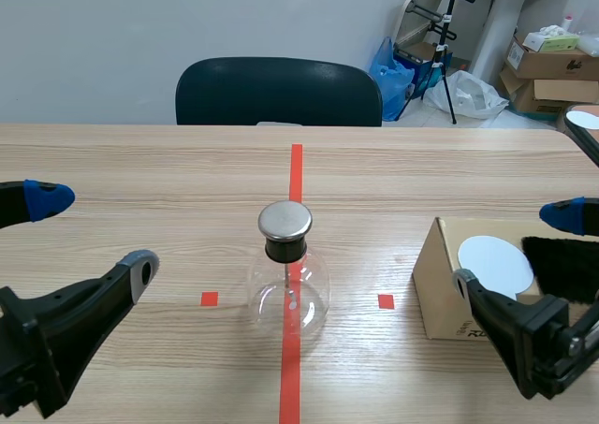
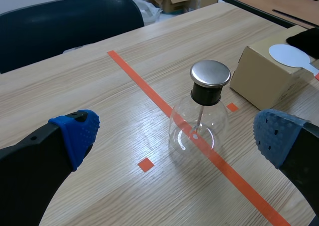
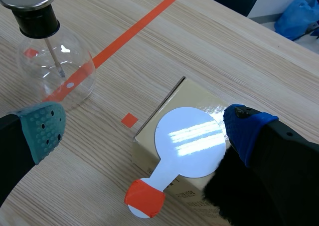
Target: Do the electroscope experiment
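- One round clear-glass flask (image 1: 290, 288) is standing upright on the centre tape line. Its long axis is running vertically, with the flat shiny metal cap pointing up and a thin rod hanging inside.
- Left gripper (image 1: 94, 234) is gaping wide at near left.
- Right gripper (image 3: 144, 127) is spreading wide over the cardboard box (image 1: 438, 288) at right.
- Smooth white disc (image 3: 189, 141) is lying flat on the box, its orange-taped handle pointing near, beside fuzzy black cloth (image 1: 562, 265).

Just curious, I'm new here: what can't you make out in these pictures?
- Rod's lower end inside the glass flask: too small, lost in glare, all views.
- Black fuzzy thing on the cardboard box: cut by the scene view's edge; partly behind the right gripper in its wrist view.
- Box's side print: too small, scene view.
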